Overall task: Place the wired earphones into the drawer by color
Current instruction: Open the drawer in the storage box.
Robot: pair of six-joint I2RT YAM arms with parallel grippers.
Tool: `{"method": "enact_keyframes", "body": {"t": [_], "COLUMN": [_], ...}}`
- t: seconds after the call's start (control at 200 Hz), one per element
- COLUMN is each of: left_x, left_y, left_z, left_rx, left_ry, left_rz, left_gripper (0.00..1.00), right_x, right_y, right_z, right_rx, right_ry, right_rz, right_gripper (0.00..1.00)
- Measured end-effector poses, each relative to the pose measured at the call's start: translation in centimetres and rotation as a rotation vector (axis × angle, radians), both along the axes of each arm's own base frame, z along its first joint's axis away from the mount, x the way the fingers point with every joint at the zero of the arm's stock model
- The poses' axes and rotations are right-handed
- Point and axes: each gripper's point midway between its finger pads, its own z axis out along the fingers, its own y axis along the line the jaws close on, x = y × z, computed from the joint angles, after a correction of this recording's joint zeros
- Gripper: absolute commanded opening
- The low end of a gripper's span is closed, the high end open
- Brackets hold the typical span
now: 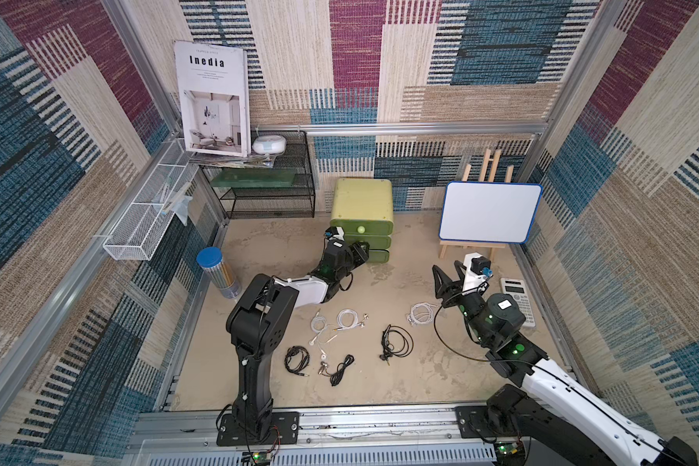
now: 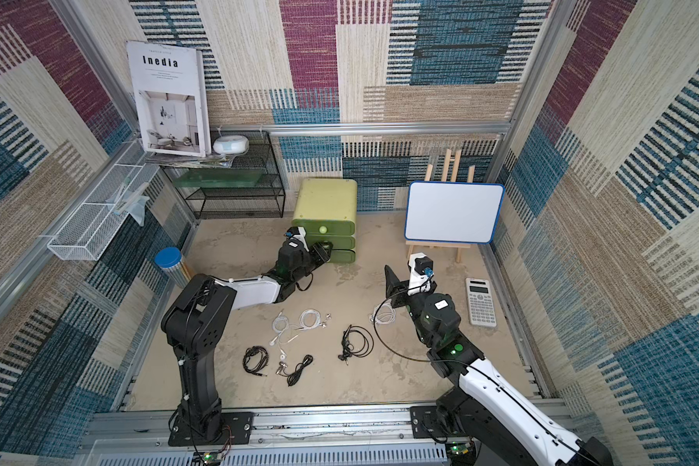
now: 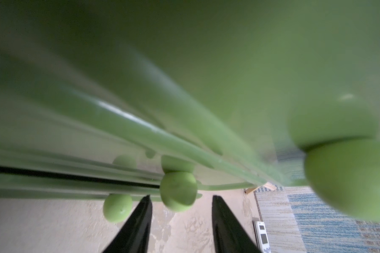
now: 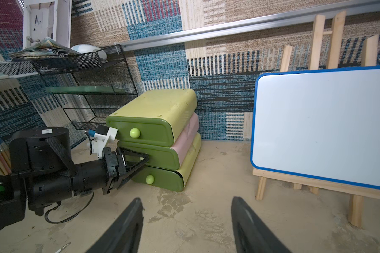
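Several wired earphones lie loose on the sandy table in both top views: white bundles (image 1: 350,318) (image 1: 422,312) and black bundles (image 1: 396,343) (image 1: 297,359) (image 1: 342,369). The green drawer unit (image 1: 362,201) stands at the back, its three drawers looking shut. My left gripper (image 1: 362,252) is at the middle drawer's front. In the left wrist view its jaws (image 3: 181,196) stand apart on either side of a round green knob (image 3: 178,190), with gaps on both sides. My right gripper (image 1: 448,269) hovers open and empty over bare table (image 4: 187,199), beyond the right-hand white bundle.
A whiteboard on a wooden easel (image 1: 489,212) stands at the back right, with a calculator (image 1: 517,298) in front of it. A blue-lidded pencil canister (image 1: 214,270) is on the left. A black wire shelf (image 1: 267,181) and a white mesh basket (image 1: 146,218) line the back left.
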Motion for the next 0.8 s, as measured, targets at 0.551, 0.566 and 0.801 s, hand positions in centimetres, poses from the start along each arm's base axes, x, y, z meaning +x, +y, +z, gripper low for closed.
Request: {"method": "enact_keyframes", "body": {"t": [0.551, 0.566, 0.801], "left_x": [0.1, 0.1, -0.1], "left_y": [0.7, 0.7, 1.2], "left_z": [-0.5, -0.5, -0.3], "left_rx": [-0.022, -0.024, -0.059], "left_ry": [-0.035, -0.038, -0.08], "left_rz": [0.035, 0.035, 0.062], "left_gripper": [0.38, 0.38, 0.37], "right_x": [0.0, 0.0, 0.0], "right_y": [0.0, 0.0, 0.0], "right_z": [0.0, 0.0, -0.1], "right_rx": [0.001, 0.001, -0.001], "right_ry": [-0.001, -0.001, 0.002], "right_rz": [0.0, 0.0, 0.0], "right_gripper": [0.68, 0.68, 0.68]}}
